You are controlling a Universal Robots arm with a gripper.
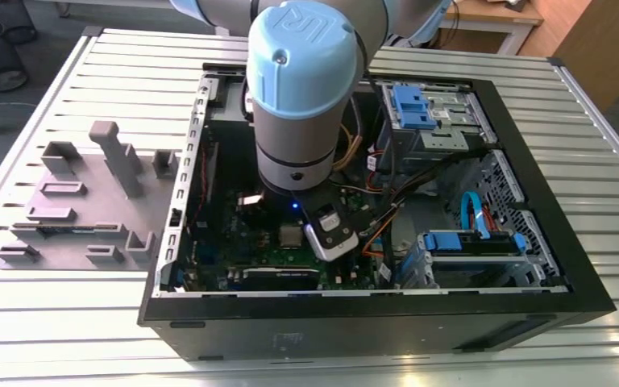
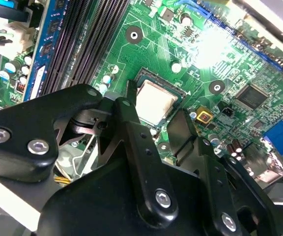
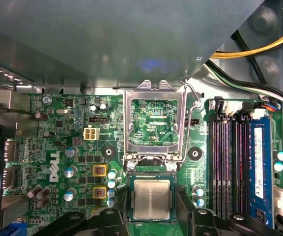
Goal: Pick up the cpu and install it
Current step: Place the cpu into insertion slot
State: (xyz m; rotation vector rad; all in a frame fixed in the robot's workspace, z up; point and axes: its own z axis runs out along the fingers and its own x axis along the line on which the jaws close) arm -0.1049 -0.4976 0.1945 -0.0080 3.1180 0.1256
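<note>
The cpu (image 3: 152, 198), a small silvery square chip, lies flat in its socket on the green motherboard (image 3: 58, 147). In the second wrist view the cpu (image 2: 154, 102) shows between the two black fingers (image 2: 131, 110). The socket's metal frame (image 3: 154, 123) stands flipped up beside it. My gripper (image 3: 151, 209) hovers just above the socket, open, with one finger on each side and wider than the chip. In the exterior view the gripper (image 1: 321, 240) reaches down into the open computer case (image 1: 525, 310), next to the cpu (image 1: 288, 235).
Memory slots (image 3: 227, 167) and a blue module (image 3: 258, 167) run beside the socket. Yellow and black cables (image 3: 259, 46) hang nearby. Blue drive cages (image 1: 417, 109) fill the case on the exterior view's right. Lilac-grey holder blocks (image 1: 84, 201) stand on the slatted table at the exterior view's left.
</note>
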